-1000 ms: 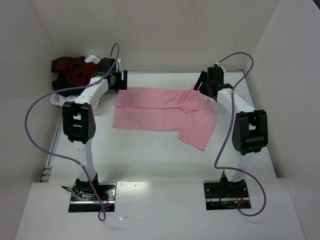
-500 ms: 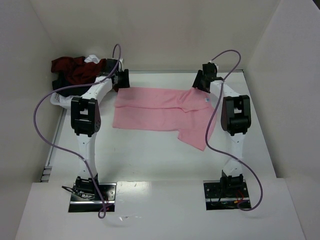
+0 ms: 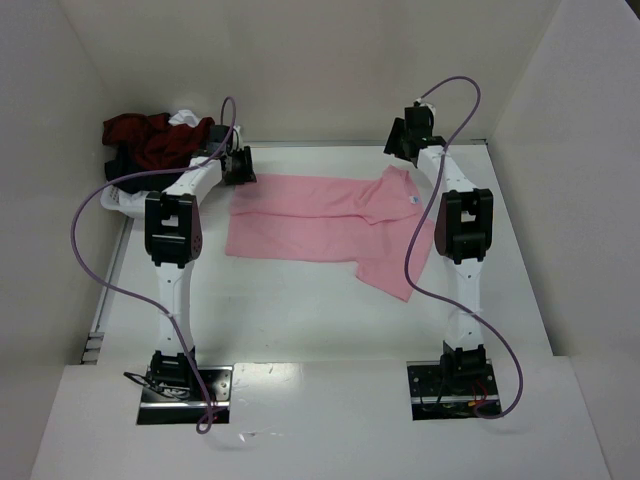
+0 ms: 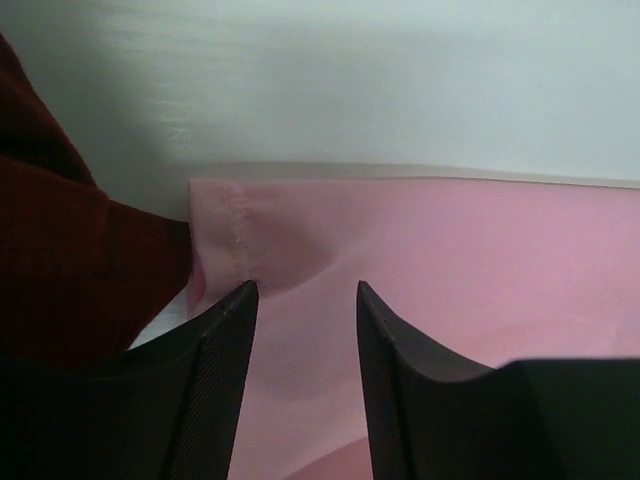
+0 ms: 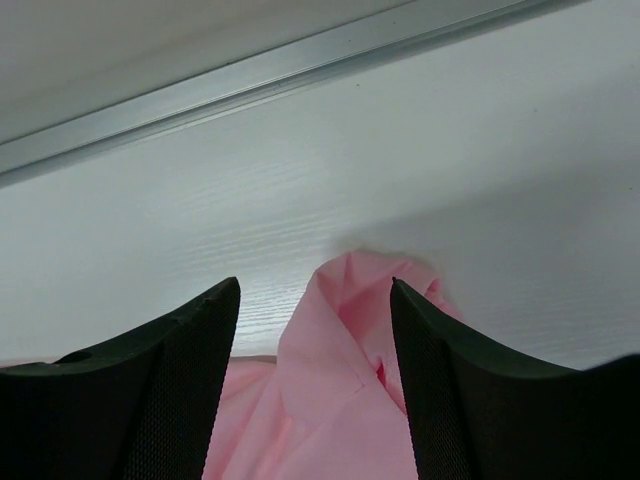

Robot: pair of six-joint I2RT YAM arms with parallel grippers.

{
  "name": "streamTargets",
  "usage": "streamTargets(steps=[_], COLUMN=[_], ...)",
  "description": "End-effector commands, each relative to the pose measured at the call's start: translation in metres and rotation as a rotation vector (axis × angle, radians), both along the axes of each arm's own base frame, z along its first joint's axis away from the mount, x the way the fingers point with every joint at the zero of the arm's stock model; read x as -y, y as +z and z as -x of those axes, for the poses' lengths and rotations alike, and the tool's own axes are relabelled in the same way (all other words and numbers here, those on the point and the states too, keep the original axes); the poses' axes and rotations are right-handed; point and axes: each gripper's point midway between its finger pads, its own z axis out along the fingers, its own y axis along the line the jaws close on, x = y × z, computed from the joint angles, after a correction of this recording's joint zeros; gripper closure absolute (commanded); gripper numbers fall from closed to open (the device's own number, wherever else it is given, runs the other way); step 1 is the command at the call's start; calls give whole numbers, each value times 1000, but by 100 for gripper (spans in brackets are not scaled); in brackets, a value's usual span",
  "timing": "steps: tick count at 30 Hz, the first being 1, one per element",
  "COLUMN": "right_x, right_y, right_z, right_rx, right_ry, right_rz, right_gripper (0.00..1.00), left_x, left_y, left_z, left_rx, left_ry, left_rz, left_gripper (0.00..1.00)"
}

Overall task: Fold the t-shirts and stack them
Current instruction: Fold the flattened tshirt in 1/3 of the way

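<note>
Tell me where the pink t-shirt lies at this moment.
In the top view the pink t-shirt lies on the far half of the table, between the left gripper and the right gripper, right of the dark red clothes.

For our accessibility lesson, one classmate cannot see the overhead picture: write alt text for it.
A pink t-shirt lies spread, partly folded, on a white table, the left arm and right arm each reaching toward one of its far corners. A heap of clothes, dark red, black and white, sits at the far left.
</note>
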Motion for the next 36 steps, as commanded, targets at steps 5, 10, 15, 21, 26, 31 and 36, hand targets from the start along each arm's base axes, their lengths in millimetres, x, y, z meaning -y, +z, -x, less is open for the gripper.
streamTargets(steps=[5,10,15,21,26,31,36], right_x=[-3,-15,-13,-13,-13,-2,16], right_y=[24,-15,-40,-57,-60,-64,-70], right_z=[-7,0,11,18,20,23,33], right_rx=[31,-61,-115,-154,-163,-177,-207], right_ry=[103,210,211,212,206,145,64], right_rz=[63,62,62,62,55,85,110], right_gripper=[35,39,46,49,69,95,100], left_x=[0,2,2,2,2,2,-4], left_y=[-3,-4,-9,-10,-13,-16,-24], left_z=[-12,-11,-12,-12,-11,-11,-14], left_rx=[12,-2,-10,-19,-28,-37,-58], left_ry=[4,-3,-3,-10,-9,-9,0], left_rz=[41,48,47,41,40,40,39], left_gripper=[48,51,57,65,66,69,74])
